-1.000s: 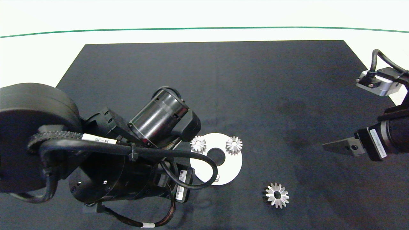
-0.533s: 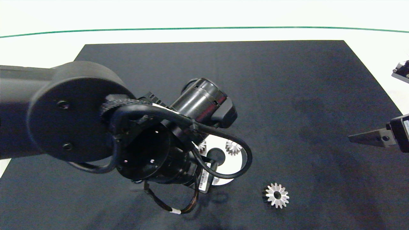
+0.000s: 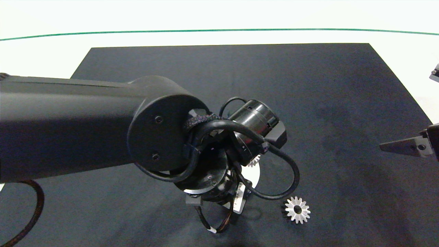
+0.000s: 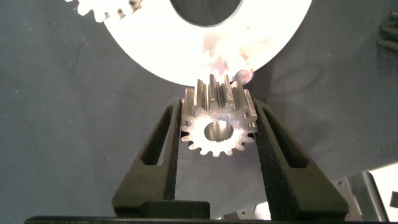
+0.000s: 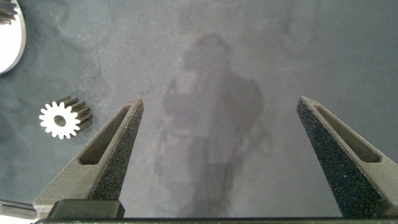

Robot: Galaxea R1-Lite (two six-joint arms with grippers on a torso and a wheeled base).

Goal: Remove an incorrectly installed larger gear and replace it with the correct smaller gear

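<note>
Reaching in over the black mat [image 3: 308, 85], the left gripper [image 4: 217, 134] clamps a short-toothed silver metal gear [image 4: 217, 121] at the white round plate [image 4: 155, 56]'s rim. The star-like silver larger gear [image 3: 297, 210] lies apart on the mat. The right gripper [image 5: 217, 155] hovers spread wide at the mat's right edge.

We list a matte black mat [image 3: 325, 103] with faint grey smudges on a white bench [image 3: 41, 55] crossed by one thin green line [image 3: 219, 30]. We note a glossy white disc [image 4: 155, 50] with a dark centre hole. We record four silver gears: the smaller gear [image 4: 217, 121], the larger gear and two more on the disc. We log the left end effector [image 4: 219, 140] and right end effector [image 5: 217, 155], both with black, grainy pads.
</note>
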